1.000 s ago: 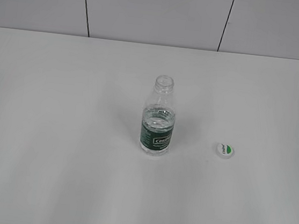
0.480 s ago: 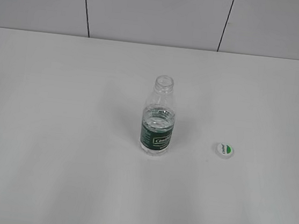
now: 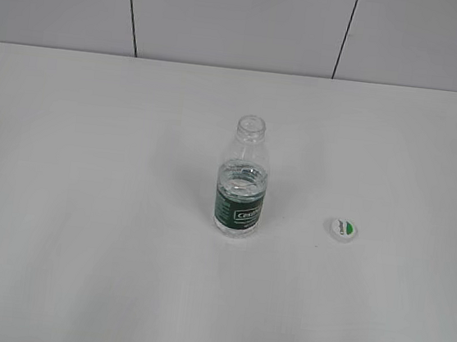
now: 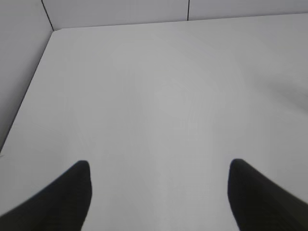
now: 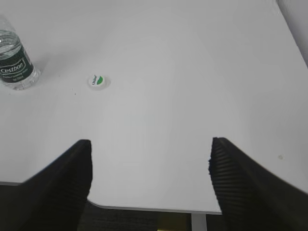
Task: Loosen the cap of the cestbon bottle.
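Note:
The cestbon bottle [image 3: 241, 186] stands upright in the middle of the white table, its neck uncovered; its lower part also shows at the far left of the right wrist view [image 5: 15, 65]. The white cap [image 3: 344, 229] with a green mark lies flat on the table to the bottle's right, apart from it, and shows in the right wrist view [image 5: 97, 81]. My left gripper [image 4: 159, 166] is open over bare table, with nothing between its fingers. My right gripper [image 5: 150, 144] is open above the table's near edge, well short of the cap. Neither arm shows in the exterior view.
The white table [image 3: 84, 204] ends at a grey panelled wall [image 3: 230, 14] at the back. Its near edge [image 5: 144, 208] with a rounded corner lies under my right gripper. A wall [image 4: 19, 72] borders the table on the left in the left wrist view.

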Tool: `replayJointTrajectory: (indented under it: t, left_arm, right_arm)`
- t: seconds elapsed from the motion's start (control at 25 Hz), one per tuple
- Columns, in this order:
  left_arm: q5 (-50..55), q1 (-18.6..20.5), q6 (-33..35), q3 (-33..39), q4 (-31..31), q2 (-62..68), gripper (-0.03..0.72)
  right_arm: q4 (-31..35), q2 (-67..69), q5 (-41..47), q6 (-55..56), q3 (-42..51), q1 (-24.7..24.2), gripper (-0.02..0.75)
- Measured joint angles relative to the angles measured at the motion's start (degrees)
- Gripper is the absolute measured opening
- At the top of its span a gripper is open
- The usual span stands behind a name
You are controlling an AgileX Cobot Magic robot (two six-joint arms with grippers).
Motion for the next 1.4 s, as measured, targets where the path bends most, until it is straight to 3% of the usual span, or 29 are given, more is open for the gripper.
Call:
replayJointTrajectory:
  t: [1.08, 1.4]
  left_arm:
    - [0.0, 0.0, -0.1, 0.0, -0.9, 0.0, 0.529]
    - [0.0, 0.0, -0.1, 0.0, -1.1, 0.0, 0.529]
  right_arm:
    - [-0.3, 0.0, -0.1, 2.1, 0.1, 0.2, 0.58]
    - [-0.3, 0.0, -0.1, 2.2, 0.1, 2.6, 0.58]
